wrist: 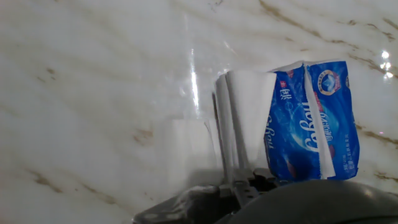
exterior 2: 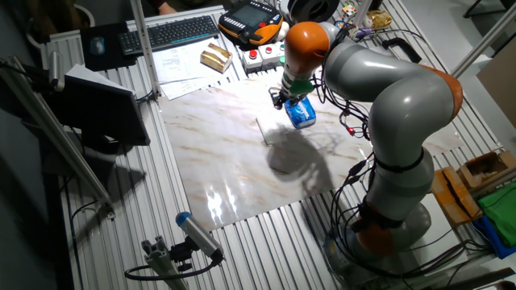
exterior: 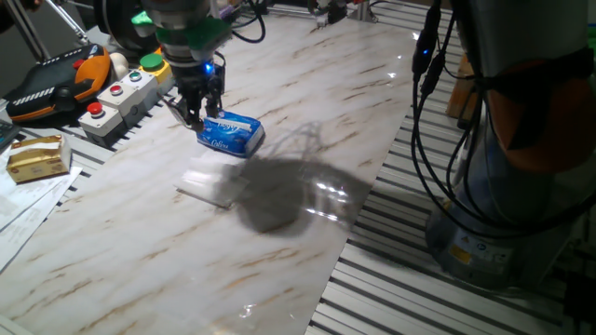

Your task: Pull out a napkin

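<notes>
In one fixed view we see our claw [exterior: 196, 110] high up at the 9 o'clock end of the blue pack [exterior: 230, 133], which lies on the desk [exterior: 307, 84]. A white napkin [exterior: 210, 182] already lies flat on the desk, near the pack at about 7 o'clock from it. From here we cannot tell how wide the claw is.

In the other fixed view the arm hides most of the claw [exterior 2: 284, 98]. The pack [exterior 2: 301, 113] shows just past it, and a thin white napkin [exterior 2: 262, 130] lies at about 8 o'clock from the pack. This view shows the whole arm and the room, but no grip.

The hand view shows what the others miss. A white napkin [wrist: 245, 118] sticks out of the pack [wrist: 314, 121] at its 9 o'clock side, and the fingers [wrist: 239, 184] show by its edge, part open. To do this well, we think we should pull slowly and straight away from the pack, so the paper does not rip and the pack does not drag along.
</notes>
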